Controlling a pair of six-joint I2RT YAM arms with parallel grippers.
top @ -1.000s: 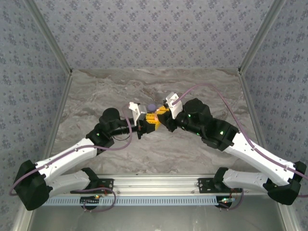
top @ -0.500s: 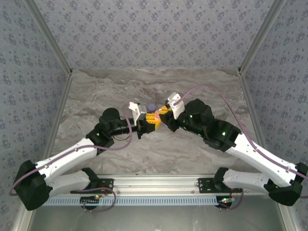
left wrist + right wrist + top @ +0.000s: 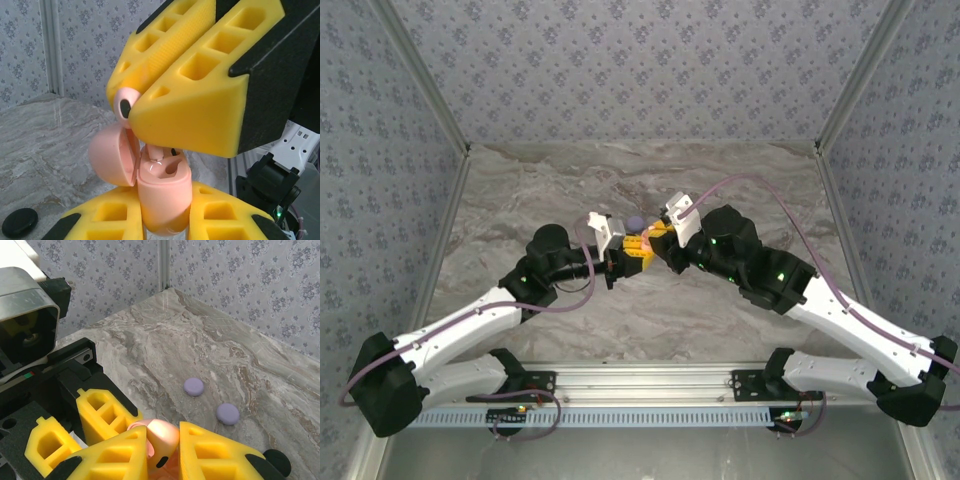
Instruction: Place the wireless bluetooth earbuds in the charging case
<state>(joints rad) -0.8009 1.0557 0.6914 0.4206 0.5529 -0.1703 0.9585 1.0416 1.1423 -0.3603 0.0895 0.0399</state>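
A pink charging case (image 3: 165,192) stands upright with its lid (image 3: 111,156) swung open to the left. My left gripper (image 3: 162,212) is shut on the case's lower body. Directly above it, my right gripper (image 3: 164,436) is shut on a pinkish earbud (image 3: 167,434). In the left wrist view that earbud (image 3: 125,104) peeks out between the right gripper's yellow fingers (image 3: 200,100), and its lower end meets one socket of the case. The socket beside it is empty. In the top view both grippers, left (image 3: 630,253) and right (image 3: 656,238), meet at the table's middle.
Two lilac round discs (image 3: 193,386) (image 3: 228,413) and a black disc (image 3: 276,460) lie on the marble table (image 3: 240,365) beyond the grippers. Another black disc (image 3: 19,222) lies low left in the left wrist view. Patterned walls (image 3: 640,70) enclose the table.
The right arm's wrist has shifted slightly over the case. The left arm holds still with the case.
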